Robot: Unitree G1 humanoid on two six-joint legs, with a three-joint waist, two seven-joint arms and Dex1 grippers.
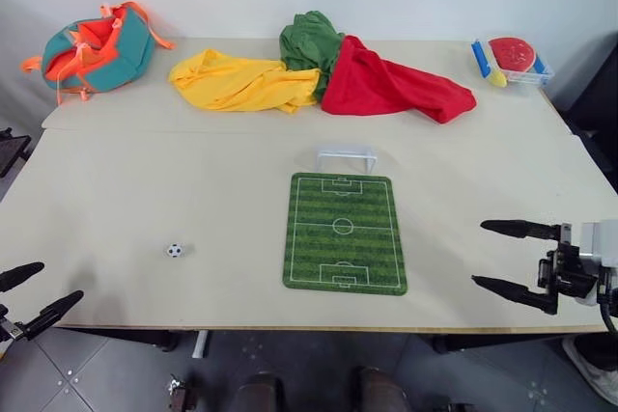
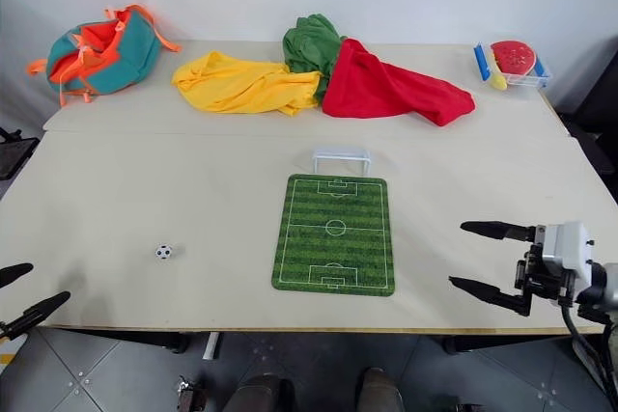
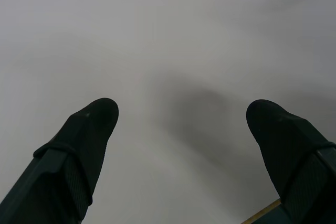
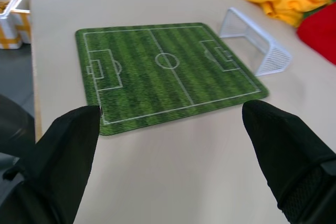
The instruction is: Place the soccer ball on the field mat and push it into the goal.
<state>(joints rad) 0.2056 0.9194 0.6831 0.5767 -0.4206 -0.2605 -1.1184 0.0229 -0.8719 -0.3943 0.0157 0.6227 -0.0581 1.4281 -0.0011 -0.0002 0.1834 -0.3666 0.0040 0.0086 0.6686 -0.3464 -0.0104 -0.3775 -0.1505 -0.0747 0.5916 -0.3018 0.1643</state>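
1. From the head cameras: the soccer ball [image 1: 175, 250] sat on the bare table [image 1: 145, 190], well off to the left of the field mat [image 1: 344, 233], so nothing was done yet. The goal [image 1: 346, 157] stood just past the mat's far end, mouth facing the pitch, ready for a straight push. Our left gripper [image 1: 29, 296] hung at the near table edge, jaws spread and empty; the right gripper [image 1: 517, 260] was the same over on the right side.
2. Left wrist camera: fingers [image 3: 84, 135] wide apart over bare tabletop, ball ahead and off to one side. We'd guess this arm does the pickup, being closer.
3. Right wrist camera: fingers [image 4: 68, 140] parted, empty, pointed across the mat toward the ball.
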